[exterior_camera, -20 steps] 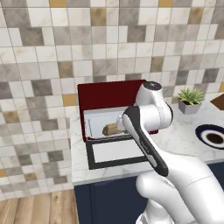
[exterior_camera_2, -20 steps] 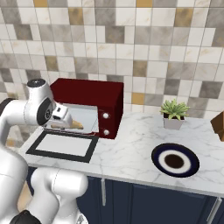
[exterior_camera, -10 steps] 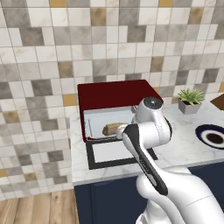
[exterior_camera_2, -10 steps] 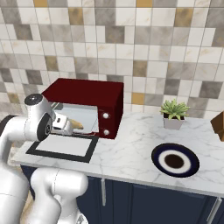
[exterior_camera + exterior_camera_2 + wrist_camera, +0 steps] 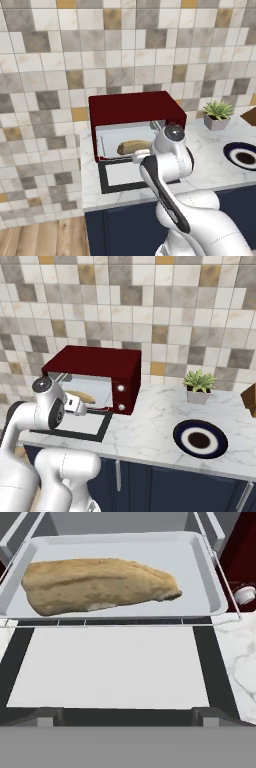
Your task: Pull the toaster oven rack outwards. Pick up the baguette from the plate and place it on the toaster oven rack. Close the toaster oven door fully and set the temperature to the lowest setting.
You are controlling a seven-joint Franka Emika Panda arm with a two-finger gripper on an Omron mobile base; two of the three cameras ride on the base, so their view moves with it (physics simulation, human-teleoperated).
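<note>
The baguette (image 5: 100,586) lies lengthwise on the rack (image 5: 200,567), toward one end of it, and the rack sticks out of the oven (image 5: 135,107) over the door (image 5: 107,667), which lies flat and fully open on the worktop (image 5: 150,426). So the loaf looks delivered, and the plate (image 5: 200,440) sits bare, well apart toward the arm's right. The end effector (image 5: 80,405) hangs low in front of the door with nothing in it, jaws spread wide, probably because it must get under or behind the door's edge to swing it up. From the hand view you get the close detail: the loaf's crust, the thin wire edge of the rack, the pale window of the door and a knob (image 5: 246,594) at the side. It shows the fingertips, but not how the oven sits in the room. The right base view gives that: both silver knobs on the oven's front, the plate, and a small plant (image 5: 199,385) behind it. The left base view shows the loaf inside the opening, though the arm covers part of the door.
</note>
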